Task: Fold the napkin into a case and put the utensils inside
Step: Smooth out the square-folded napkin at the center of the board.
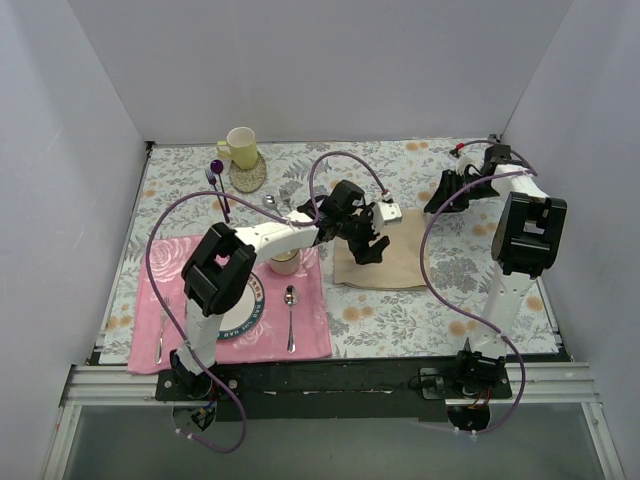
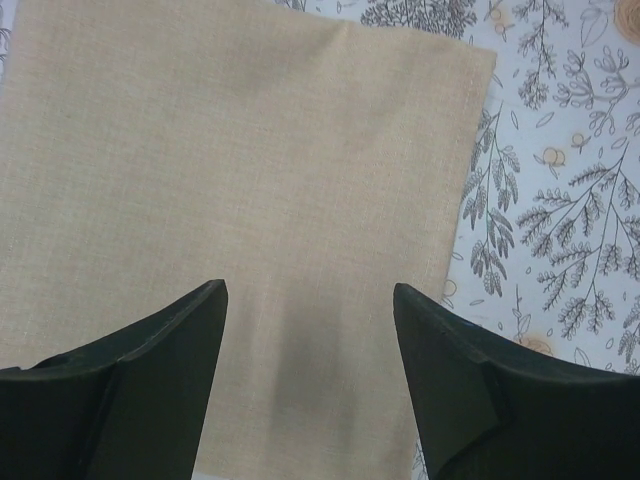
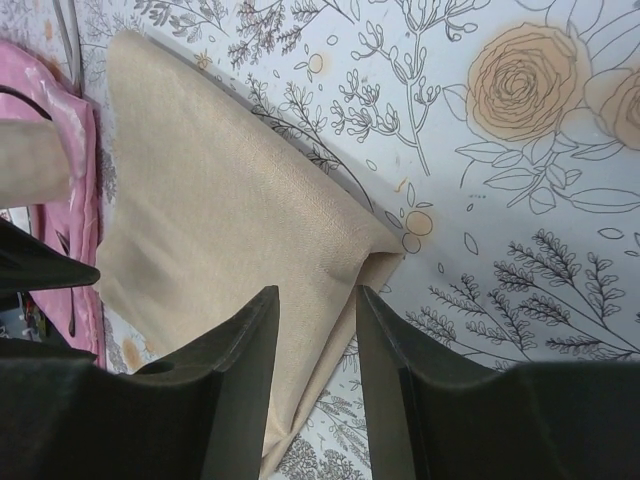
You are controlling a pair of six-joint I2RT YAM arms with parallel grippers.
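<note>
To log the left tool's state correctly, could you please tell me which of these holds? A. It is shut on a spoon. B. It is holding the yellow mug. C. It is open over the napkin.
C: in the left wrist view the left tool has its fingers wide apart, with only the flat napkin showing between them.
</note>
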